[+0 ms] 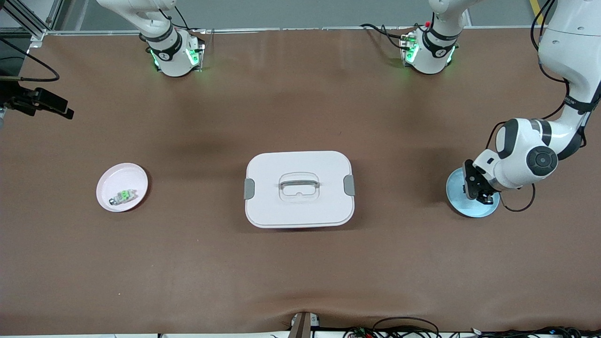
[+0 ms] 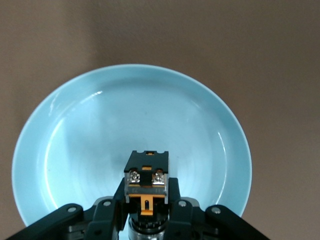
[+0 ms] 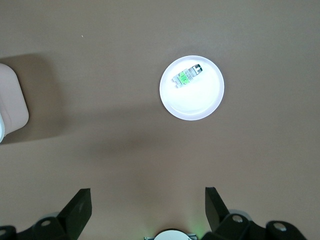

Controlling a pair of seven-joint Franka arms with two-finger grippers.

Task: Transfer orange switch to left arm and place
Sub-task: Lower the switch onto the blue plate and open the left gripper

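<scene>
The orange switch (image 2: 146, 172), a black block with orange parts, sits between the fingers of my left gripper (image 2: 146, 194), which is shut on it over the light blue plate (image 2: 75, 130). In the front view the left gripper (image 1: 480, 193) is low over that blue plate (image 1: 462, 204) at the left arm's end of the table; the switch is hidden there. The white box (image 1: 299, 188) with grey latches stands mid-table. My right gripper (image 3: 147, 205) is open and empty, high over bare table; it is at the left edge of the front view.
A pink plate (image 1: 110, 180) at the right arm's end holds a clear switch with a green top (image 1: 123, 195); both show in the right wrist view, plate (image 3: 195, 102) and switch (image 3: 187, 75), with a box corner (image 3: 12, 100). My right gripper (image 1: 42, 103) juts in from the table's side.
</scene>
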